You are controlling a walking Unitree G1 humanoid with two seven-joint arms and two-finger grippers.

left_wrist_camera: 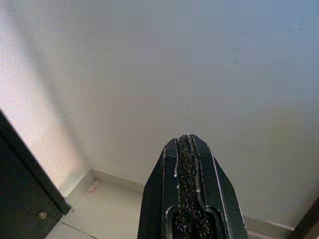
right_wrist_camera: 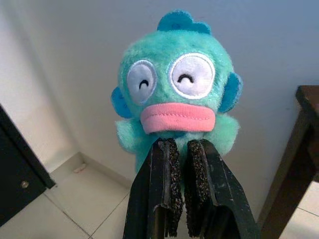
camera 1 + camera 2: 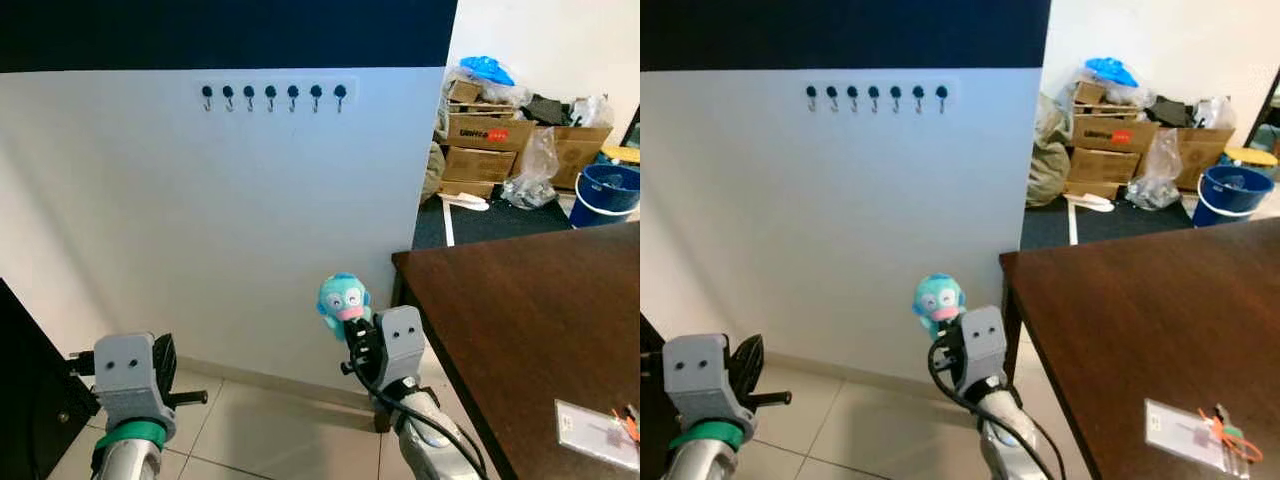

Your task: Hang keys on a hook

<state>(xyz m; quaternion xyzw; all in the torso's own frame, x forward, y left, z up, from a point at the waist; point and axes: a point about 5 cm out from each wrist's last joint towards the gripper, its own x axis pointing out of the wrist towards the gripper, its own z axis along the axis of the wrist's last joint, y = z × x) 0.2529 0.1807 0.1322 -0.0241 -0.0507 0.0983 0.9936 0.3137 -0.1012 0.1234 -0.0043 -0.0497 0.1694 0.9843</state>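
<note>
My right gripper (image 3: 352, 325) is shut on a teal plush keychain toy (image 3: 343, 298), held upright in front of the white wall; its pink lips and round eyes show close up as the plush toy (image 2: 177, 94) above my right gripper (image 2: 182, 149). A white rack with several black hooks (image 3: 271, 95) is mounted high on the wall, well above and left of the toy. My left gripper (image 1: 185, 144) is shut with nothing in it, low at the left and pointing at the wall. No metal keys can be made out.
A dark wooden table (image 3: 530, 320) stands at the right with a clear badge holder (image 3: 598, 428) on it. Cardboard boxes (image 3: 480, 140) and a blue bucket (image 3: 605, 192) sit beyond. A dark cabinet (image 3: 25, 390) is at the left; tiled floor (image 3: 260, 430) below.
</note>
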